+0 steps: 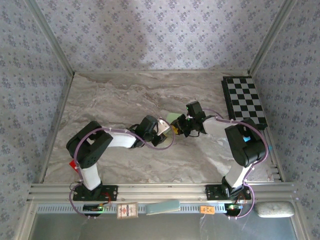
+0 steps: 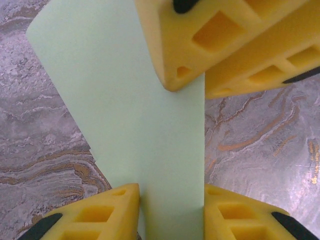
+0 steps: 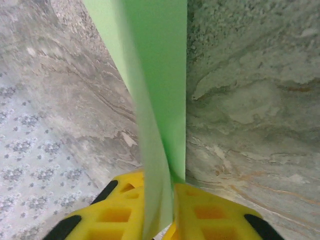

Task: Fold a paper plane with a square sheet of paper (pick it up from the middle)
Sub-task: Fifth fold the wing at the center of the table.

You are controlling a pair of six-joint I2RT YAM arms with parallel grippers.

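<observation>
Two grippers share the plane (image 2: 125,125): my right gripper (image 3: 159,181) has it loosely between parted fingers, my left gripper (image 2: 171,192) straddles its width, narrowly open. Its length runs between them.

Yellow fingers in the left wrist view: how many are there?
4: two fingers at the bottom, flanking the paper plane; two at the top right.

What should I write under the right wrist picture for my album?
Right hand's parted fingers around folded green paper over the marble table.
</observation>
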